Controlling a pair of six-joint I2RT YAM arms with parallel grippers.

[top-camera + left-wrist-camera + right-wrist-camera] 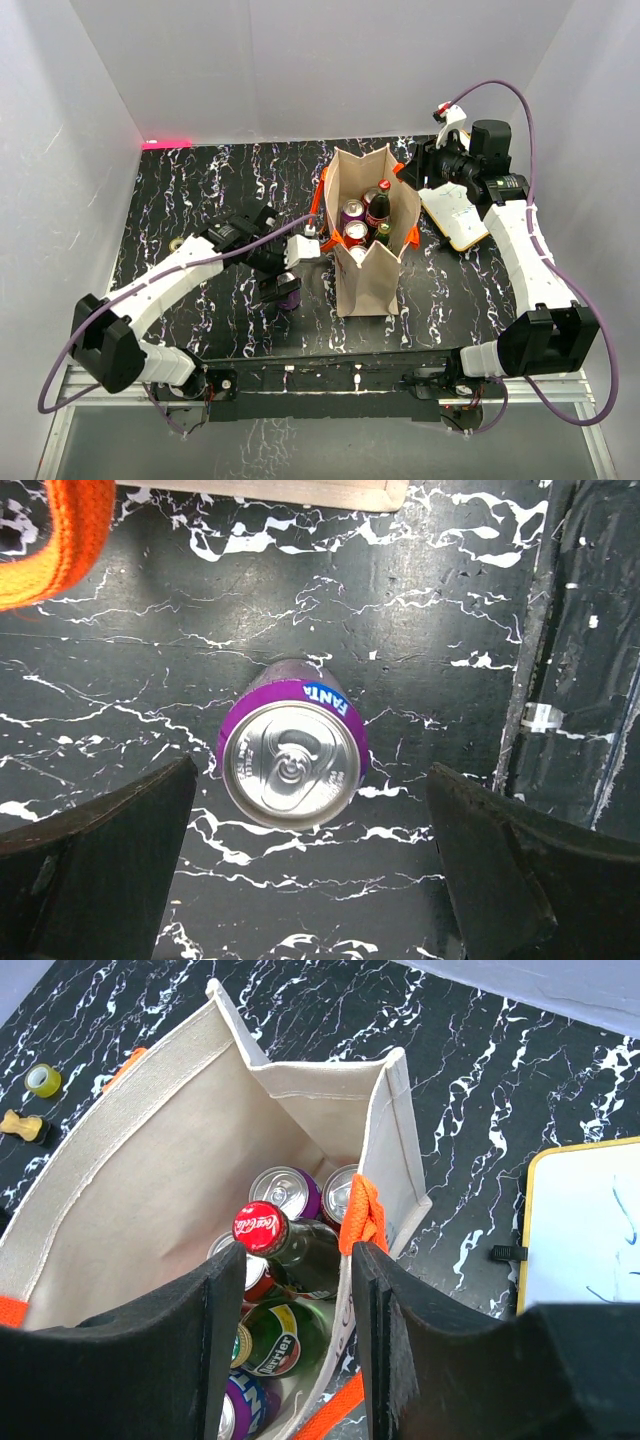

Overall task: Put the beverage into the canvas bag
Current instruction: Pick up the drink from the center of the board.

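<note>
Item: purple Fanta can (292,755), upright on the black marbled desk (180,200), just left of the bag's lower corner in the top view, outside the bag.
Left fingers (110,860): spread wide either side of the can, clear of it.
Canvas bag (365,275): beige, standing open at frame centre, orange handle (360,1215) on its rim. It holds a red-capped Coca-Cola bottle (258,1228), a green Perrier bottle (275,1340) and cans.
Right fingers (170,1360): narrow gap over the bag's right wall; whether they pinch it cannot be told.
Yellow-edged board (455,215): right of the bag.
</note>
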